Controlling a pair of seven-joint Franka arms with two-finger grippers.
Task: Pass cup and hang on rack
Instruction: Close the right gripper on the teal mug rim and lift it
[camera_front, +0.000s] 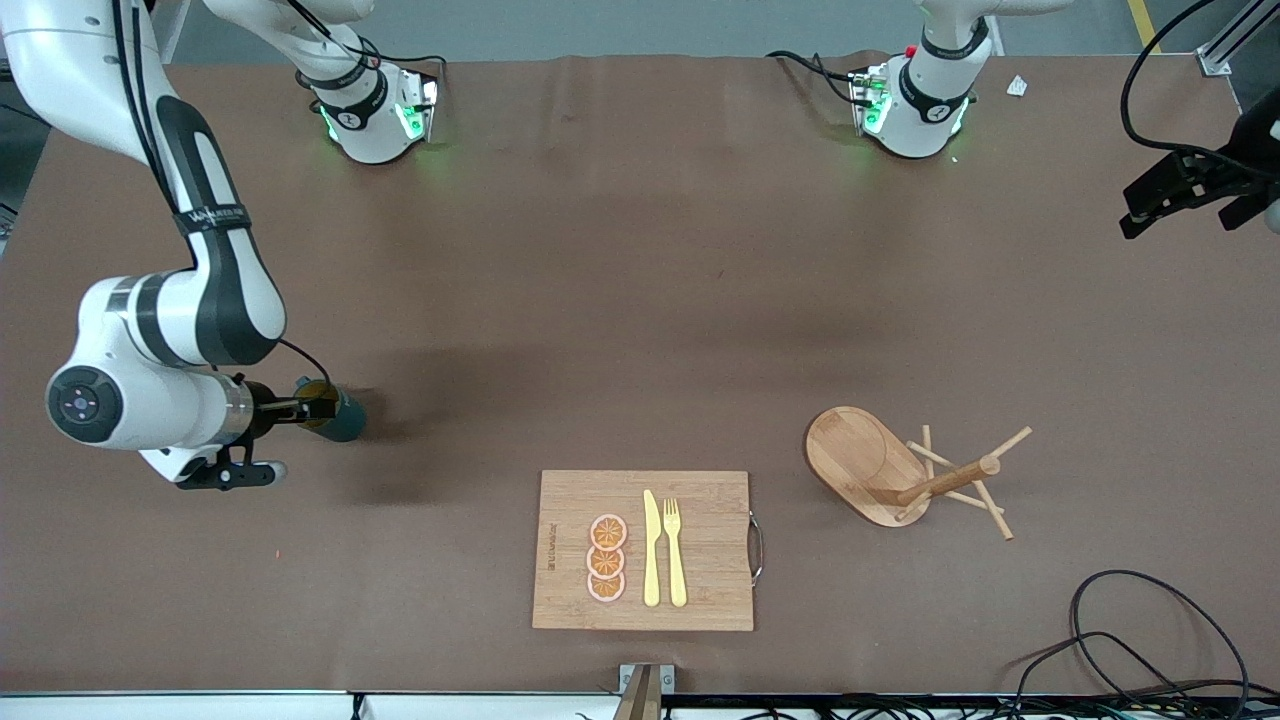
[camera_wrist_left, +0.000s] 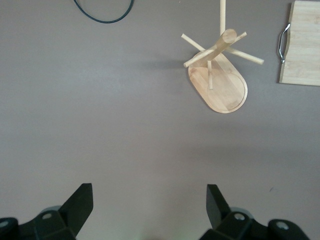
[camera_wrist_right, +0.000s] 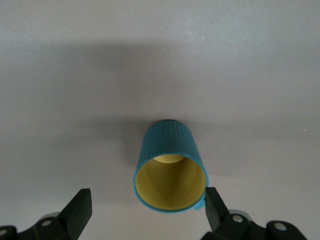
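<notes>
Right gripper (camera_wrist_right: 145, 210) hangs spread just above the cup (camera_wrist_right: 170, 167), which seems to stand on the table; center your fingers on its wall before pinching. Left gripper (camera_wrist_left: 150, 207) waits spread, with the rack (camera_wrist_left: 220, 75) ahead.

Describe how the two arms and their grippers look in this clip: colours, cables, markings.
Both arms are glossy white with black joint bands and black cables; their bases glow green. The right gripper and left gripper each carry two black, wedge-shaped fingers on black mounts. The right arm's round end cap is grey.
</notes>
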